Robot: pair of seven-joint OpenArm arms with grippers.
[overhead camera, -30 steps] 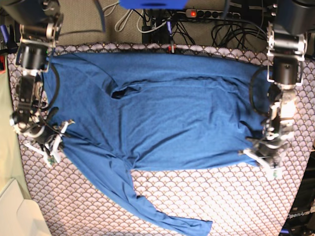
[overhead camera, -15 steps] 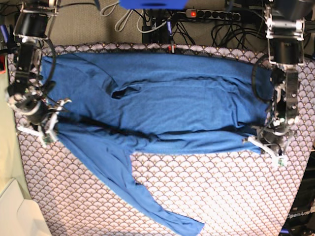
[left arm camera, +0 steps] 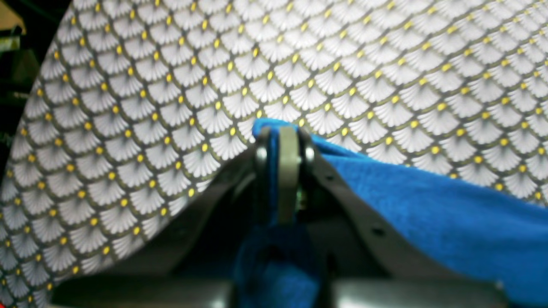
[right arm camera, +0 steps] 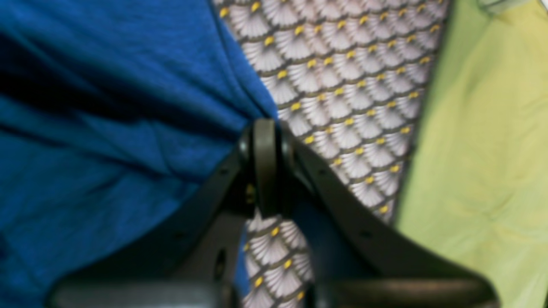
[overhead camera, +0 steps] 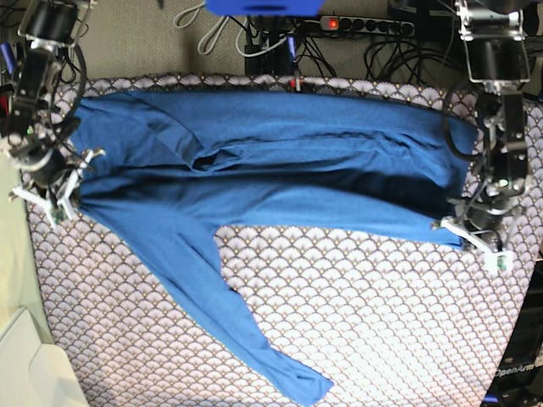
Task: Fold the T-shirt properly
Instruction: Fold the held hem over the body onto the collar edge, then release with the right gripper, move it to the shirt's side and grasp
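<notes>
Lifting: both arms have raised the near long edge of the T-shirt (overhead camera: 280, 170) off the table cover (overhead camera: 365, 314) and carried it toward the far edge over the last second; the earlier base views show that edge lower and flatter.
Left gripper (left arm camera: 280, 141): jaws pinched tight on a blue fabric corner; seen in base view at (overhead camera: 477, 237).
Right gripper (right arm camera: 265, 141): jaws closed on the opposite edge, cloth bunching at the tips; base view (overhead camera: 58, 182).
Shirt position: stretched between the grippers across the far half of the table, a dark shadowed fold line along its middle.
Sleeve (overhead camera: 246, 331): trails diagonally toward the near edge, dragged inward since earlier.
Meaning: lengthwise fold looks underway, not yet laid down.
Risk: trailing sleeve may end up outside the fold.
</notes>
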